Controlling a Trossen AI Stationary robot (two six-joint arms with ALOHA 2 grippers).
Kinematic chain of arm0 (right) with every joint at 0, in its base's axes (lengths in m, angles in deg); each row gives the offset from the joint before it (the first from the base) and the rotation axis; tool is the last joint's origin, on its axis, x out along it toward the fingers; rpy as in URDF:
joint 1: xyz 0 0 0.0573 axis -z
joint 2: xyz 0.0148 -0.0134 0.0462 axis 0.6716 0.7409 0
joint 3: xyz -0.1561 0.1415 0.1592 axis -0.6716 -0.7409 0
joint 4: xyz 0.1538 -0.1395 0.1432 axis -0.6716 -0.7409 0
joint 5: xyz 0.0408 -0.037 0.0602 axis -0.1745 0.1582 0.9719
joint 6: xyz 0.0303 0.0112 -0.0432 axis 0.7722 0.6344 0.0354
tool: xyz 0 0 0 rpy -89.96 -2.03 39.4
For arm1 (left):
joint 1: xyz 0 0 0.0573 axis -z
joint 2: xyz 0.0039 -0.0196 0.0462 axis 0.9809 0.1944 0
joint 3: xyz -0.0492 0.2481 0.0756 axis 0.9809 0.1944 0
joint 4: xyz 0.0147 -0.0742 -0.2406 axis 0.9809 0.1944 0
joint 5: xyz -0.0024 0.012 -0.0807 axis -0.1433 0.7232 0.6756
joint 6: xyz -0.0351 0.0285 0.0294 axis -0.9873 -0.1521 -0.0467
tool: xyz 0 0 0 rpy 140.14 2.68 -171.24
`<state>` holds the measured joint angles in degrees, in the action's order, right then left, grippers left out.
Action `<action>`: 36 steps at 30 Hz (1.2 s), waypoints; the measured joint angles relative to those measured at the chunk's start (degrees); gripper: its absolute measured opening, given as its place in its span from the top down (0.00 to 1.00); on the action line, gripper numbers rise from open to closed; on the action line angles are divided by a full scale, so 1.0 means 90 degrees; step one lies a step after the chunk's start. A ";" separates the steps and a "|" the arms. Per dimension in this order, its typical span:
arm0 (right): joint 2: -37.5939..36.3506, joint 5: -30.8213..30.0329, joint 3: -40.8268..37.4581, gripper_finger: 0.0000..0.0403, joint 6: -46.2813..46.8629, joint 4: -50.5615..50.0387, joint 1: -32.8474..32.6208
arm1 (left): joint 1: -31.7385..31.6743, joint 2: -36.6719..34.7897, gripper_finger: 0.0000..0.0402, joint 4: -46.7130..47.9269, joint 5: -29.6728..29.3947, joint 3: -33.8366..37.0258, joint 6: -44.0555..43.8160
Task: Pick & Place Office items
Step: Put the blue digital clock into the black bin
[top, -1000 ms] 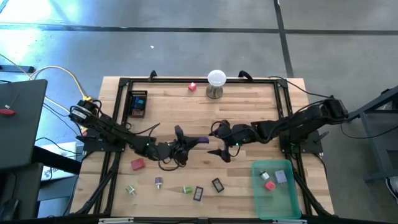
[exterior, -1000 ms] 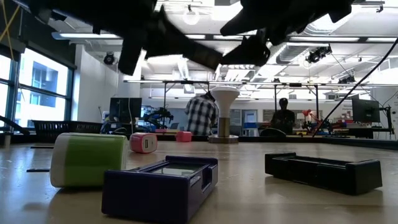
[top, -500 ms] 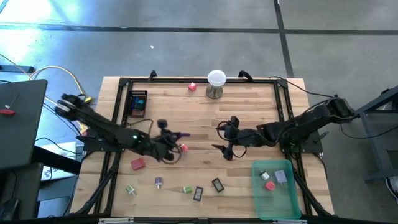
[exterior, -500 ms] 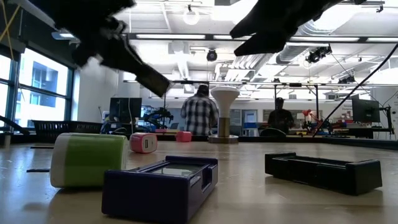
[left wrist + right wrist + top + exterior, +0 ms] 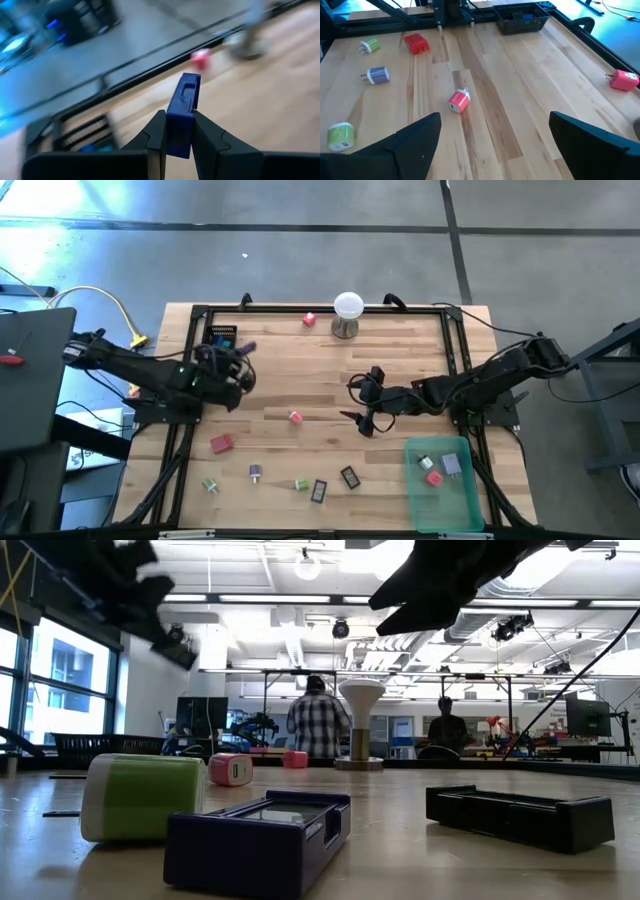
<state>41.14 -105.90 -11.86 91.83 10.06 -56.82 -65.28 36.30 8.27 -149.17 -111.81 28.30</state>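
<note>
My left gripper [image 5: 240, 355] hovers near the table's far left, by a black box [image 5: 222, 345], shut on a small blue clip-like piece [image 5: 183, 115]. My right gripper [image 5: 362, 402] stands open above the table's middle right, holding nothing. Before it a pink-red plug [image 5: 459, 101] lies on the wood. More office items lie near the front: a red block [image 5: 221, 444], green plugs [image 5: 210, 485] [image 5: 300, 484], a purple plug [image 5: 256, 472] and two dark cases [image 5: 319, 491] [image 5: 349, 477]. A pink piece [image 5: 309, 320] sits at the far edge. My left gripper pinches the blue piece by its two flat sides [image 5: 179, 137] between its two fingers [image 5: 156, 134]. The piece stands on edge and sticks out forward past the fingertips. It is lifted clear of the table.
A green tray [image 5: 462, 502] at the front right holds a few small pieces. A white ball on a metal stand [image 5: 347, 310] stands at the far middle. A black frame runs along the table's edges. People stand in the room beyond.
My left gripper has drawn back from the table's middle toward its left and far edges, rising a little and rolling about its own line, with the blue piece still held. The pink-red plug, before under the arm, now lies uncovered on the wood.
</note>
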 joint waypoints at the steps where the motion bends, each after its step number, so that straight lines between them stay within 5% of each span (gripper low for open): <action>1: 0.0000 0.0000 0.0000 0.10 0.0000 0.0003 -0.0001 | -0.0185 0.0026 0.88 0.0335 0.0058 0.0000 -0.0354; 7: 0.0000 0.0002 0.0000 0.10 0.0000 -0.0030 -0.0002 | -0.1237 0.0119 0.88 0.1450 0.0325 0.0000 -0.1760; 19: 0.0000 0.0002 -0.0005 0.10 0.0005 -0.0223 -0.0002 | -0.3618 0.0136 0.88 0.1378 0.2020 0.0000 -0.0795; 26: 0.0000 0.0008 -0.0005 0.10 0.0326 -0.0474 -0.0002 | -0.4130 0.0349 0.88 0.0558 0.2463 0.0000 -0.0125; 36: 0.0005 0.0055 -0.0007 0.10 0.0483 -0.0648 -0.0033 | -0.4616 0.1423 0.88 0.0284 0.2292 0.0000 0.0029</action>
<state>41.18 -105.41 -11.93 96.18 4.22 -57.12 -106.82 49.11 10.82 -128.54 -111.81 28.56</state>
